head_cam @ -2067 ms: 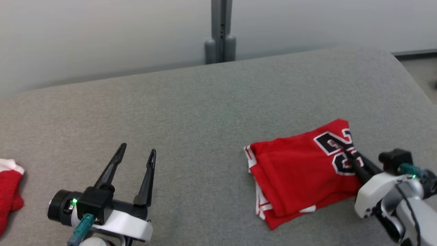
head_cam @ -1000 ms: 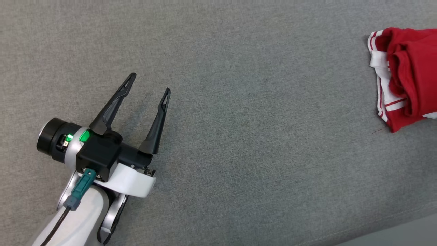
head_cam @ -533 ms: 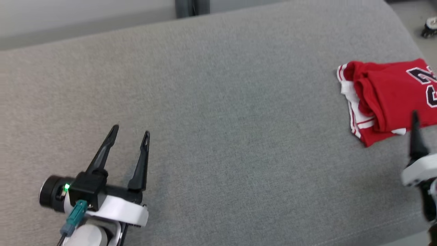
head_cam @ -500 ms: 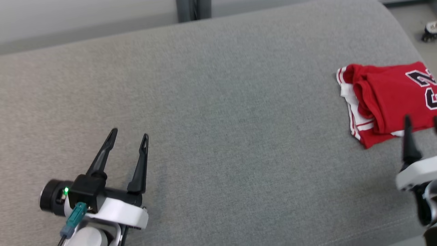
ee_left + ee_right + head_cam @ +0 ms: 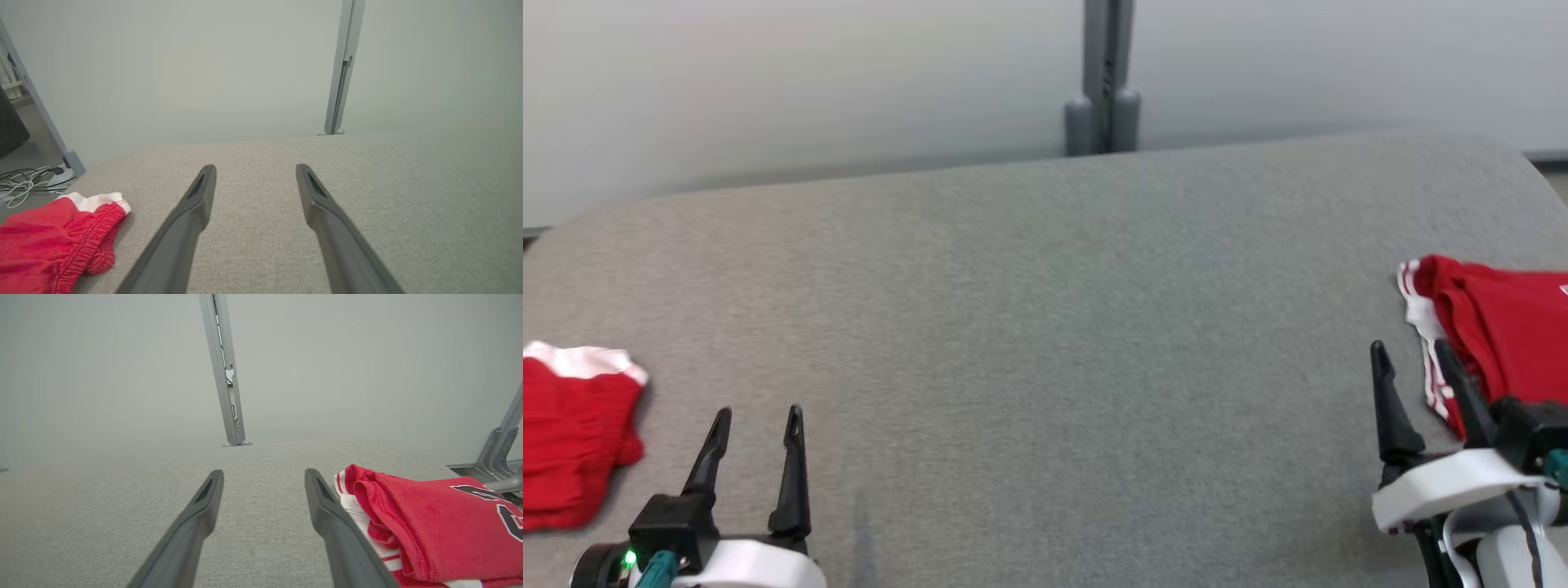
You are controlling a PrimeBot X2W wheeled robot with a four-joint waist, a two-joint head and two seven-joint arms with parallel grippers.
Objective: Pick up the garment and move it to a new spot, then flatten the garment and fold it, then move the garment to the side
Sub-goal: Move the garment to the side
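Close by, the left gripper and the right gripper are over the grey tabletop, both jaws wide, holding nothing. The folded red jersey lies just beside the right one. Far back stands 1 grey post.

Open middle, cloth at both ends
The grey fabric-covered tabletop lies bare between the crumpled red shorts with a white waistband at the left edge and the folded red jersey with white trim at the right edge. The jersey may be touching the right gripper. A grey metal post stands behind the far edge.
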